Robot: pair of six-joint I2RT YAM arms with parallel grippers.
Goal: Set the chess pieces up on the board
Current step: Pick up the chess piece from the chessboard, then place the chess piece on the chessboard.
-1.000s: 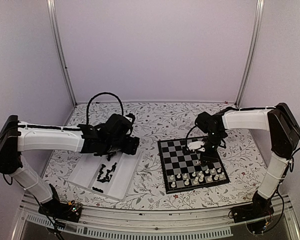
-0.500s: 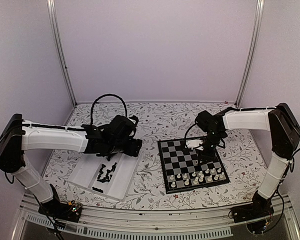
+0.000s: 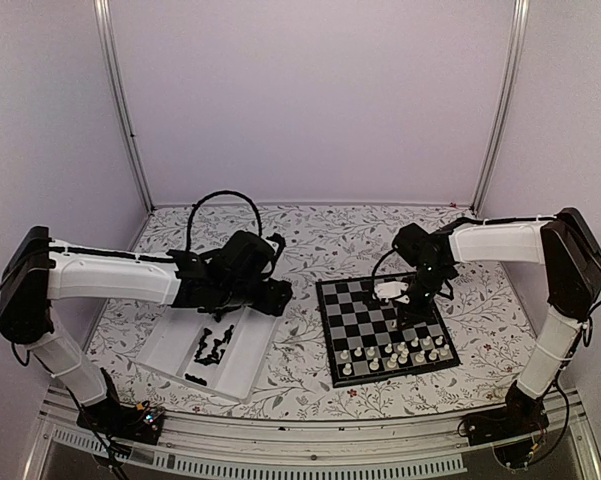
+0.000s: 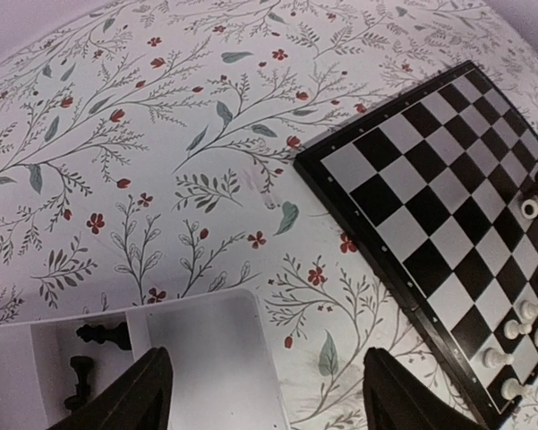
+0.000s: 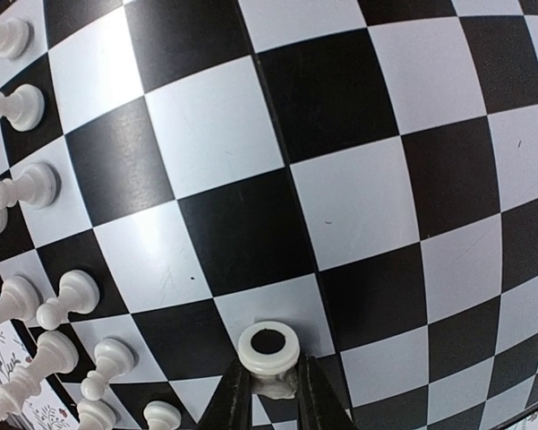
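The board (image 3: 365,305) lies right of centre, with white chess pieces (image 3: 395,352) in its two near rows. My right gripper (image 3: 412,305) hangs over the board's middle, shut on a white piece (image 5: 269,349) whose round base faces the wrist camera; the fingers (image 5: 235,394) pinch it just above the squares (image 5: 340,107). More white pieces (image 5: 36,188) stand in front of it. My left gripper (image 3: 270,297) is open and empty (image 4: 269,394) over the tray's far right corner (image 4: 206,358). Black pieces (image 3: 212,345) lie in the tray, and two show in the left wrist view (image 4: 103,336). That view also shows the board (image 4: 430,197).
The white plastic tray (image 3: 250,350) lies at the near left on the floral tablecloth (image 3: 310,250). A black cable (image 3: 220,200) loops above the left arm. Metal frame posts (image 3: 120,100) stand at the back corners.
My left gripper has moved to the right, from over the tray toward the gap before the board. My right gripper has shifted slightly and closed further on the white piece.
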